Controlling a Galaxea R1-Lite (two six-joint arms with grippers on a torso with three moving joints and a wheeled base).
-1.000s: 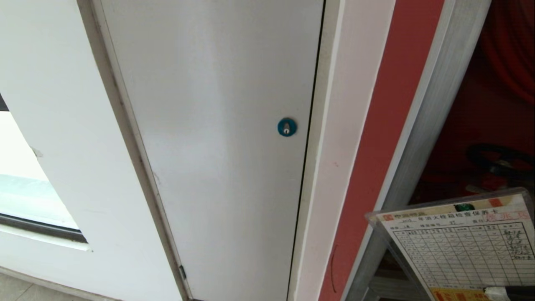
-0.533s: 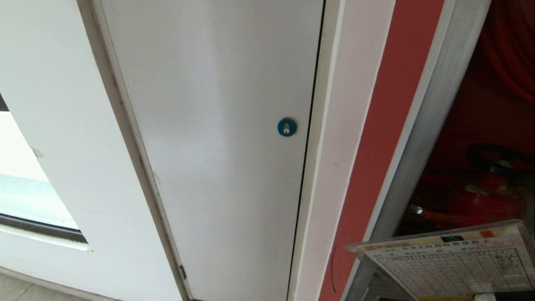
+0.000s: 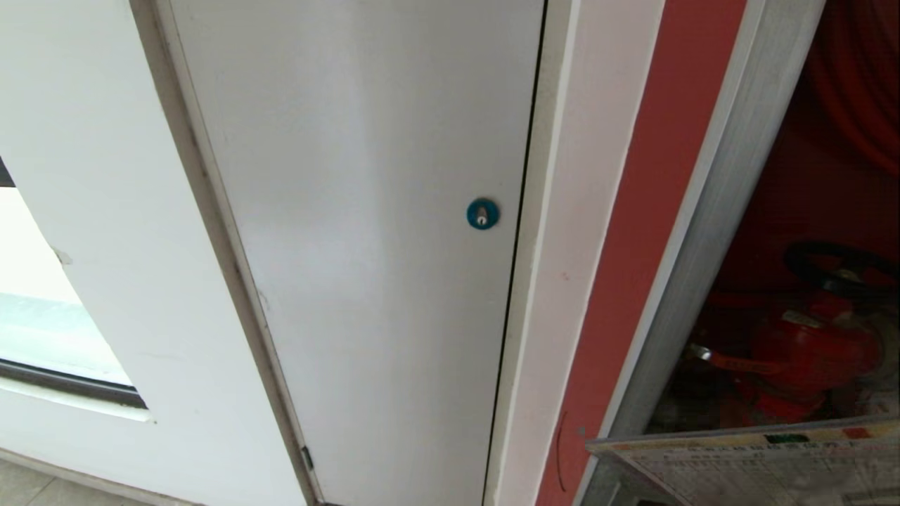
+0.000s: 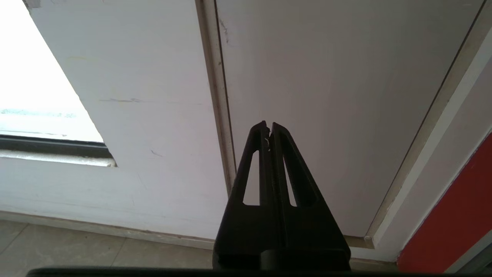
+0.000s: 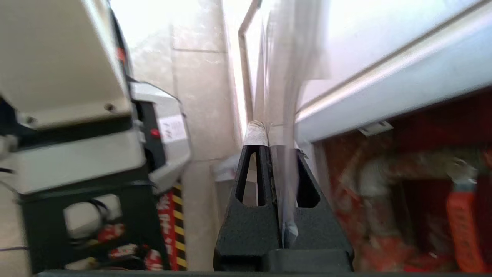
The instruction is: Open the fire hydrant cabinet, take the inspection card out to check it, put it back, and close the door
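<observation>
The fire hydrant cabinet's silver frame (image 3: 710, 239) runs down the right of the head view, with the red interior, a black handwheel (image 3: 837, 267) and a red valve (image 3: 808, 351) behind it. The inspection card (image 3: 759, 460), a gridded sheet in a clear sleeve, lies almost flat at the lower right, in front of the opening. In the right wrist view my right gripper (image 5: 275, 140) is shut on the card (image 5: 292, 57), seen edge-on, beside the cabinet frame (image 5: 384, 84). My left gripper (image 4: 269, 125) is shut and empty, parked facing the door. The door is in view.
A grey-white door (image 3: 365, 246) with a round blue lock (image 3: 482, 213) fills the middle of the head view. A window opening (image 3: 42, 316) is at the left and a red wall strip (image 3: 654, 211) borders the cabinet. My own base (image 5: 77, 134) stands close beside the right gripper.
The card has sunk toward the lower edge of the head view and tipped flatter, uncovering the red valve behind it. The left arm and the camera have not moved.
</observation>
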